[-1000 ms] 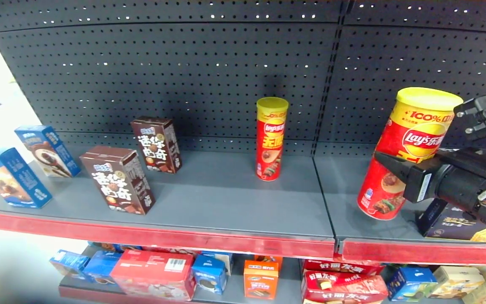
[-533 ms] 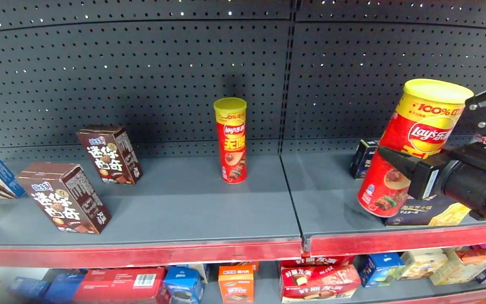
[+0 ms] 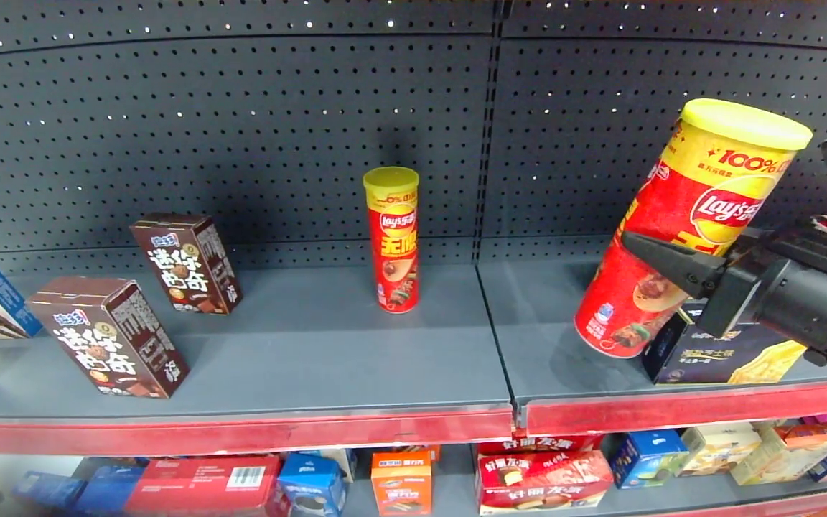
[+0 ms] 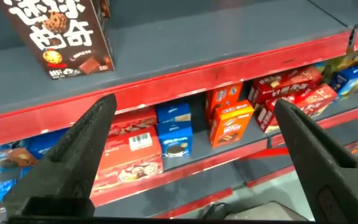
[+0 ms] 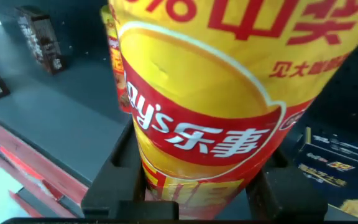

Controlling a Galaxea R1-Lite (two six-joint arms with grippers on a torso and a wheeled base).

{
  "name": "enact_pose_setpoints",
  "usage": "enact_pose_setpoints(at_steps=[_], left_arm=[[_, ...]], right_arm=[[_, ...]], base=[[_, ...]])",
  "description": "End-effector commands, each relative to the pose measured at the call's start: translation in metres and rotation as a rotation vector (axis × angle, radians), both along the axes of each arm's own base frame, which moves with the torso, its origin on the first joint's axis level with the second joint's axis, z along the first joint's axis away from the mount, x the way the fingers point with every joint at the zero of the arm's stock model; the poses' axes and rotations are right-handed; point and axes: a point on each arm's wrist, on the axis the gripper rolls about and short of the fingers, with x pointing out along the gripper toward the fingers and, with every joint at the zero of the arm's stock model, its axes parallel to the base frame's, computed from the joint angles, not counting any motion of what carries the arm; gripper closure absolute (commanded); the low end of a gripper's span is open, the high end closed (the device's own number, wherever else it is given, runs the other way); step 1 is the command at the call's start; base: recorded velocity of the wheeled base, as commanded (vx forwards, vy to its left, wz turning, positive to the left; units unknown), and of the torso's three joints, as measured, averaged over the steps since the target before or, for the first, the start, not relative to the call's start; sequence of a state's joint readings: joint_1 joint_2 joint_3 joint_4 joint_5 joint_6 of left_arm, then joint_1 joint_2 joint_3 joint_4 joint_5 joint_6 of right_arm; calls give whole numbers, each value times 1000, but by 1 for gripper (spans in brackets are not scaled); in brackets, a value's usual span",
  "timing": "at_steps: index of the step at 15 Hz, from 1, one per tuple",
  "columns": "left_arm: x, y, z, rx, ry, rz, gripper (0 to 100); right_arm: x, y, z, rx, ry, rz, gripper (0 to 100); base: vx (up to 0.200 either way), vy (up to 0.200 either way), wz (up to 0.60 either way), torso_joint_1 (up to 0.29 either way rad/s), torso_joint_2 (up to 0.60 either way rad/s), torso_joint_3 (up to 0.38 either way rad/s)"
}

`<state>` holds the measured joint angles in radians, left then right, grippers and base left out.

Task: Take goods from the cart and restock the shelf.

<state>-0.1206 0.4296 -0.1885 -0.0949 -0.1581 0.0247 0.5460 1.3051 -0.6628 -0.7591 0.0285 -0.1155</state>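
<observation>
In the head view, a tall red cardboard chip can with a yellow plastic lid is held tilted in the air by the right gripper. The gripper's black fingers are clamped around the can's middle. The can's base hangs above the right bay of the grey metal shelf with a red front lip, just beside a flat dark navy box. A second red can with a yellow lid stands upright well to the left, with two brown snack boxes farther along. The tier below is packed with red, blue and orange cartons. In the left wrist view, the left gripper is seen with its fingers spread wide and nothing between them, facing the shelf's red lip. In the right wrist view, the held can is seen wedged between the fingers; its lid is on, so its contents are hidden. If the can were let go at this lean, it would likely topple, and a careless descent could knock the navy box.
</observation>
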Motion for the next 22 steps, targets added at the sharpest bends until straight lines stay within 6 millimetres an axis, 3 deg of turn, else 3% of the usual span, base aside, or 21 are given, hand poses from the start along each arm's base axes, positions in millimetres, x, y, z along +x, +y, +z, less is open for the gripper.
enact_pose_setpoints(at_steps=[1,3,5,8,10,16,22], left_arm=[[6,-1,13,-2,-2,-25,0],[21,-6,29,-28,20,-102,0],[59,-19,61,-89,18,-178,0],[119,-35,85,-93,-4,-190,0],[145,-47,102,-110,-57,-280,0],[205,-66,107,-103,-8,-327,0],[261,-80,92,-106,0,-342,0]], right_arm=[[2,2,-4,-10,14,7,100],[5,4,-7,-16,25,10,100],[9,6,-8,-20,33,8,100],[8,5,-11,-28,44,2,100],[8,4,-11,-29,45,-1,100],[6,2,-10,-23,39,-5,100],[5,1,-7,-18,27,-4,100]], base=[[0,0,0,0,0,0],[0,0,0,0,0,0],[0,0,0,0,0,0],[0,0,0,0,0,0],[0,0,0,0,0,0],[0,0,0,0,0,0],[0,0,0,0,0,0]])
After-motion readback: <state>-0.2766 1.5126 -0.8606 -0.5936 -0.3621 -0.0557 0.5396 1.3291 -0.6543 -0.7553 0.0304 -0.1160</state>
